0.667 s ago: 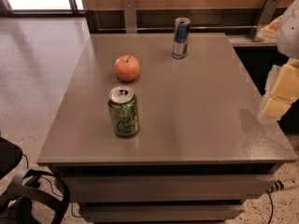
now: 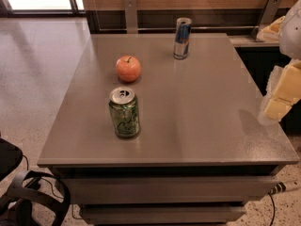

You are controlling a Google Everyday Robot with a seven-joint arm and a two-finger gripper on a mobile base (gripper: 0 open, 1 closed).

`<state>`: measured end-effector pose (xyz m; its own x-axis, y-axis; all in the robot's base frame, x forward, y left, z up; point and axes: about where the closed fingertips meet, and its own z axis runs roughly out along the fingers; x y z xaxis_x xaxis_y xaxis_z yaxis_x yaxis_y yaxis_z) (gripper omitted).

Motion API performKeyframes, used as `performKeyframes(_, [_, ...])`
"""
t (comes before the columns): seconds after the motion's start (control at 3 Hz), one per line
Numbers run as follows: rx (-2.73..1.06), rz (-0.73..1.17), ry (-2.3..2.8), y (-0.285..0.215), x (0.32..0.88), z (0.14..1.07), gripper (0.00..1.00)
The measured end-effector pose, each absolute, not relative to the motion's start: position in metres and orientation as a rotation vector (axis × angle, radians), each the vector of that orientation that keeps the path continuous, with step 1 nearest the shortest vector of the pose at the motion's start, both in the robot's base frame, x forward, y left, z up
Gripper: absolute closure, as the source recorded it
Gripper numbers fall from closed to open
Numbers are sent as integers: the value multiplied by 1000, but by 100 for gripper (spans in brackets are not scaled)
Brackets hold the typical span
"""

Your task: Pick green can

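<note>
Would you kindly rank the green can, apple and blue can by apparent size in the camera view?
1. green can, nearest the camera.
2. blue can, taller, and apple, wider: too close to rank.
The hand hangs at the right edge of the table.

Gripper (image 2: 281, 95) seen at the 3 o'clock edge of the view, pale and blocky, hung below a white arm segment (image 2: 292, 29) — set toward 2 o'clock, partly cut off.

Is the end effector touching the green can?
Apart. Camera view shows the end effector at the table's right edge, far from the green can.
</note>
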<state>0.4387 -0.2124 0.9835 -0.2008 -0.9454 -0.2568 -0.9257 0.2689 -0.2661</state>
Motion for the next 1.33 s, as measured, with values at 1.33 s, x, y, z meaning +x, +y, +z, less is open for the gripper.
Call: performKeyframes(1.33, [-1476, 795, 1416, -128, 414, 1014, 0])
